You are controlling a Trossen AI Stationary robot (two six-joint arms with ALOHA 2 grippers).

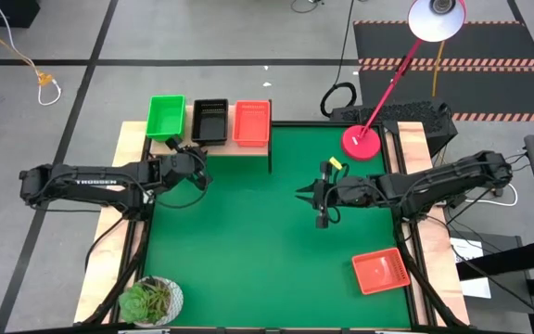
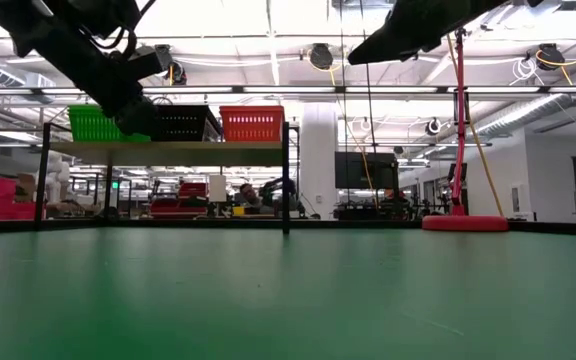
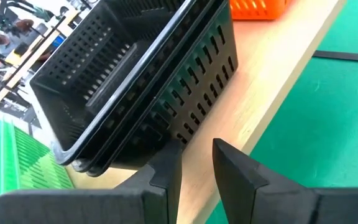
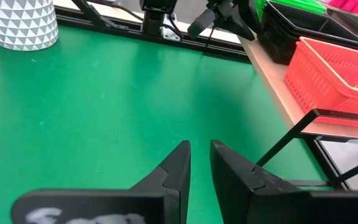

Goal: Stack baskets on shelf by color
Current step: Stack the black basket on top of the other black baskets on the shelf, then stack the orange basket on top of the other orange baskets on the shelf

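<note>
my right tool (image 1: pixel 320 198), narrowly parted and empty, hangs mid-tabletop; i'd turn it to the lone red basket (image 1: pixel 380 271). left tool (image 1: pixel 193 160), slightly parted, empty, beside the black stack (image 1: pixel 210 121).

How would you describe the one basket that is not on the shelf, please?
Start at the green mat and go to its corner beside the right arm's base, opposite the potted plant. The red-orange basket lies there alone, flat on the mat, while every other basket sits up on the wooden shelf.
</note>
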